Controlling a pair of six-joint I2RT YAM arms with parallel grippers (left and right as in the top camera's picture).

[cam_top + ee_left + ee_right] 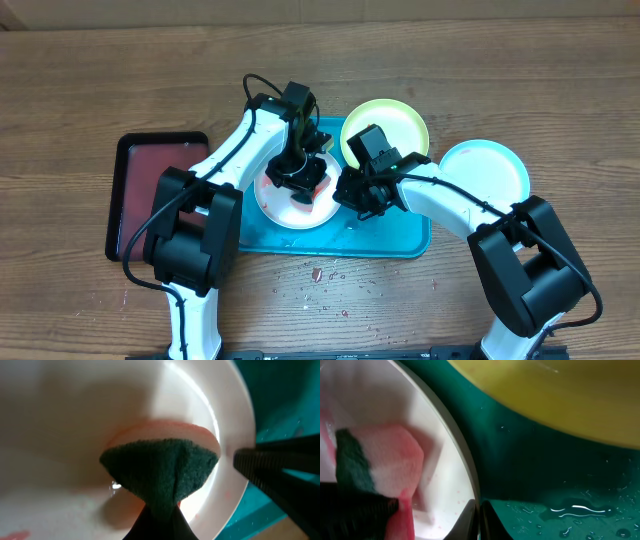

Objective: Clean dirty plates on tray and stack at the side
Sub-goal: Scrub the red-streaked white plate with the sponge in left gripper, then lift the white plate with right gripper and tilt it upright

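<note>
Wooden table (500, 60), blue tray (400, 241), white plate (287, 213).
Sponge (160, 470) is clamped by left gripper (159, 524), plate rim by right gripper (479, 521).

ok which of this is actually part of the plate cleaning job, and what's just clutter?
Job:
- turquoise tray
- white plate, rim pinched in the right claw
- yellow-green plate
- light-blue plate, beside the tray
- sponge in the left claw

Lying about:
- black tray, reddish inside
- red specks in front of the turquoise tray
</note>
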